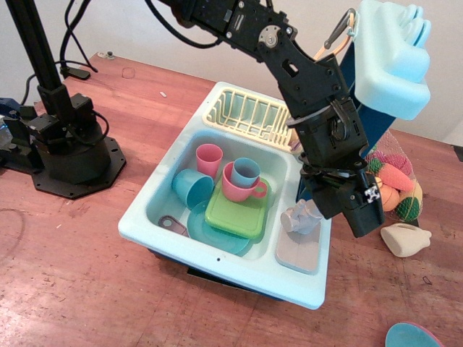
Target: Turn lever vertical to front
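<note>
The toy sink (145, 220) is pale blue, with a grey faucet base plate (296, 254) at its right front corner. A chunky grey faucet part (299, 218) pokes out just left of my gripper. My black gripper (334, 208) hangs right over the faucet, pointing down and forward, and covers most of it. The thin grey lever is hidden behind the gripper body, so I cannot pick it out or tell whether the fingers touch it. The view does not show whether the jaws are open or shut.
The basin holds a green plate (237, 213), pink cups (242, 189), blue cups (192, 188) and a blue dish (210, 235). A yellow drying rack (246, 116) sits behind. A net bag of toy food (396, 184) and a cream piece (405, 238) lie to the right. A black arm base (69, 155) stands at the left.
</note>
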`<act>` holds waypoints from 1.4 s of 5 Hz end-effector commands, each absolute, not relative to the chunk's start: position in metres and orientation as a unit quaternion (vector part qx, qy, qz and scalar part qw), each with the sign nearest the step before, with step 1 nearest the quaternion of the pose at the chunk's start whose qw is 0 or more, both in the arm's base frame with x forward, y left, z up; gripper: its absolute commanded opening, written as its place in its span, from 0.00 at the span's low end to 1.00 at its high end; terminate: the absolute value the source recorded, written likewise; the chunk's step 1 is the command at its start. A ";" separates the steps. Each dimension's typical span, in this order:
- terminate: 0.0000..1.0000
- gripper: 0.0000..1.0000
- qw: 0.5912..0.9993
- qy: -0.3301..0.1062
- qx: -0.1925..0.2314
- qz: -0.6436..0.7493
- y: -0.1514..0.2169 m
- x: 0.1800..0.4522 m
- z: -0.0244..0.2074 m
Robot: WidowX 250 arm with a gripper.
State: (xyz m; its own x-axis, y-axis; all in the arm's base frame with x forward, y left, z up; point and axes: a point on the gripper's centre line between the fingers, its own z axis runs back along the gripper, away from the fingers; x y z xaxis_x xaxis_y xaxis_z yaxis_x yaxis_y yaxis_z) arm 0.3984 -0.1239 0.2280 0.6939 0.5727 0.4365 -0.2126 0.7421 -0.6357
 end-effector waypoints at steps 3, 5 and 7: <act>0.00 1.00 0.888 -0.305 -0.277 0.204 -0.129 0.397 0.228; 0.00 1.00 0.895 -0.292 -0.276 0.193 -0.134 0.396 0.223; 0.00 1.00 0.898 -0.278 -0.279 0.194 -0.130 0.374 0.210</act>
State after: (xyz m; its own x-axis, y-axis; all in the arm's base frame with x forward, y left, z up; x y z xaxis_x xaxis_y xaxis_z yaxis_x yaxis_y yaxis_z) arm 0.3701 -0.1284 0.1928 0.7883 0.5006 0.3577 -0.2239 0.7749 -0.5911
